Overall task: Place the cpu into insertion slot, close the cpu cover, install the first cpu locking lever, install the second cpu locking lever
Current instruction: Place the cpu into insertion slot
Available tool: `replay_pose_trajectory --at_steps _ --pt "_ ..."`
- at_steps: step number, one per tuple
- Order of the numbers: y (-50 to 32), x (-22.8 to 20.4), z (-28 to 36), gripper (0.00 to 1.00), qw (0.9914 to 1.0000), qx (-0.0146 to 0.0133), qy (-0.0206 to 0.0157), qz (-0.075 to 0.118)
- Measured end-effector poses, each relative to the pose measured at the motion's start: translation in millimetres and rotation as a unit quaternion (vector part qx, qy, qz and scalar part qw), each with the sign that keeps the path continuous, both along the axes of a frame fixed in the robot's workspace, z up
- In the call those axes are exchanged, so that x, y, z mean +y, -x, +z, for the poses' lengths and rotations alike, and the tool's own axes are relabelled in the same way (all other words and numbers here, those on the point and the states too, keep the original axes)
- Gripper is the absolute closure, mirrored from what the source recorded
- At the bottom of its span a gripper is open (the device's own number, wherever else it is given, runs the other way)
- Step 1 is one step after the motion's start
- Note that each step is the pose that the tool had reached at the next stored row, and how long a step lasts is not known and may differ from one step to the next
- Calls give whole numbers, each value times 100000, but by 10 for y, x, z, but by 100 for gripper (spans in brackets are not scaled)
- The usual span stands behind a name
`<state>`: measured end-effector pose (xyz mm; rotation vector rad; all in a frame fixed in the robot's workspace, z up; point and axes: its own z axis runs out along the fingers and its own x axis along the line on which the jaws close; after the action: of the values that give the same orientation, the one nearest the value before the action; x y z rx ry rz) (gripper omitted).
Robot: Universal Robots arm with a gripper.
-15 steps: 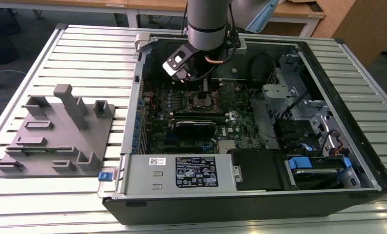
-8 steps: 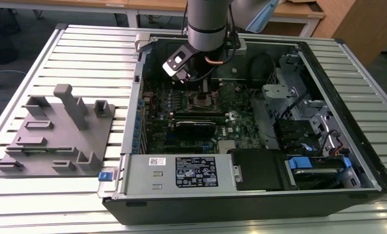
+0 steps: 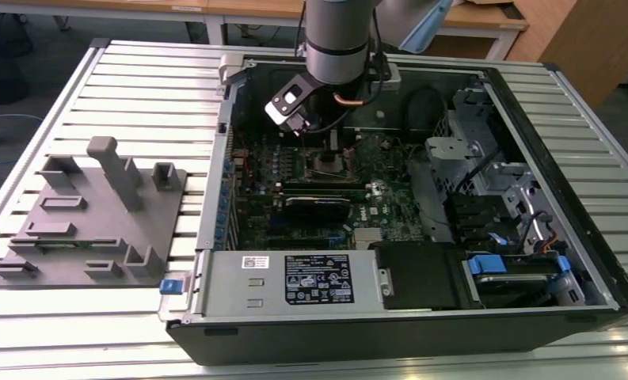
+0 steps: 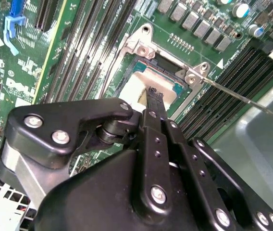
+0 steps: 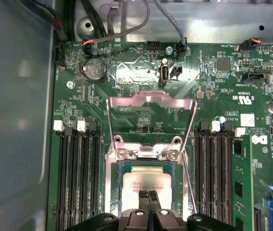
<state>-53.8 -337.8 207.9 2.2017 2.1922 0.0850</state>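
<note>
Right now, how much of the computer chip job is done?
Done: the cpu lies in the insertion slot. In hand: the hand, shut, sits right over the cpu. Left: the cpu cover stands flipped open, and a thin locking lever sticks out unlatched beside the slot.

Pretty clearly a robotics lab or workshop bench, not anyone's home. My arm (image 3: 340,39) hangs over a slatted aluminium table (image 3: 134,87), and an open desktop computer (image 3: 398,336) lies on its side on it with the circuit board (image 5: 141,110) bare. On the exterior view's left sits a grey holder block (image 3: 92,229) full of pegs and pockets. Past the far edge are plain wooden desks (image 3: 240,9) and a grey floor (image 3: 39,32).
</note>
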Motion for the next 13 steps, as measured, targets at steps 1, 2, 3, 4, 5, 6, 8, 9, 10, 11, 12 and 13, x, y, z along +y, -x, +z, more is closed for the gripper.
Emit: replay_pose_trajectory --at_steps 1,2,3,4,5,6,8,9,10,11,12,13 --pt "-4 0 -4 89 100000 2 -3 2" --pt "-4 0 -8 89 100000 6 -3 0" --pt "-4 0 -15 89 100000 8 1 2" --pt "-4 0 -23 89 100000 8 2 0" --pt "-4 0 -31 89 100000 9 4 -3" --pt "-4 0 -35 89 100000 9 5 -1" --pt "-4 0 -42 89 100000 7 2 -2" --pt "-4 0 -48 89 100000 6 2 0" --pt "-4 0 -56 89 100000 7 1 0" --pt "-4 0 -63 89 100000 7 3 0" --pt "-4 -1 -65 89 100000 10 8 -1" --pt "-4 -1 -65 89 100000 13 12 -1"
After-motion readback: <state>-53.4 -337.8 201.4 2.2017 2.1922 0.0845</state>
